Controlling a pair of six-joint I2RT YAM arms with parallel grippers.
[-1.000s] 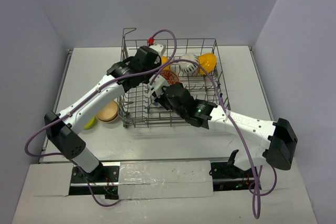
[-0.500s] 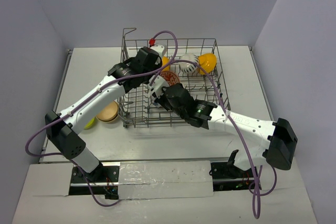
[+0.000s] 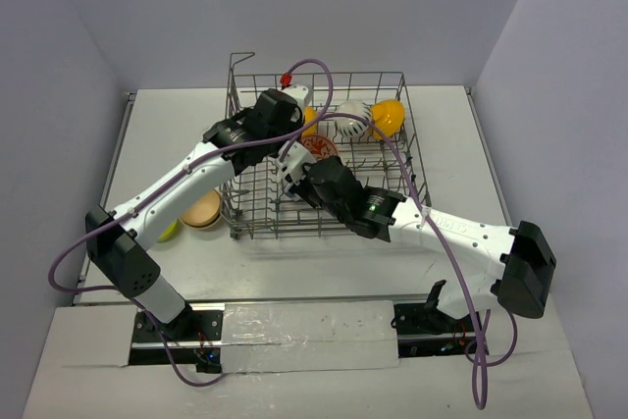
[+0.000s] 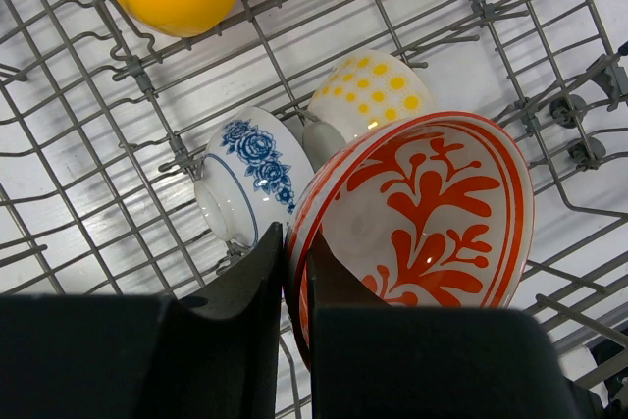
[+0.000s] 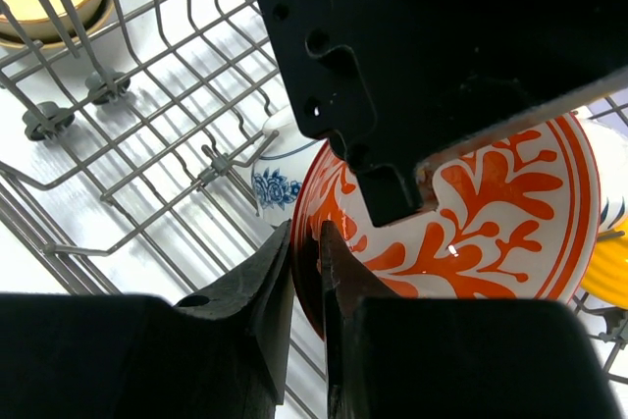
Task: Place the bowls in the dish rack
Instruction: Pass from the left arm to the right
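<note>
Left gripper (image 4: 297, 242) and right gripper (image 5: 306, 242) both clamp the rim of the red-and-white bowl (image 4: 422, 213), tilted inside the dish rack (image 3: 257, 228), just beside the blue-patterned bowl (image 4: 250, 169). I judge that opposing pulls or an uneven release could knock it into its neighbours

This looks like a lab where robots are tried out. Plain pale walls (image 3: 294, 7) stand close around a white table (image 3: 461, 134) on three sides, like a small booth. Two white robot arms, one on the left (image 3: 186, 179) and one on the right (image 3: 461, 233), are fixed at the table's near edge. Long purple cables (image 3: 61, 267) loop loosely from them.
</note>
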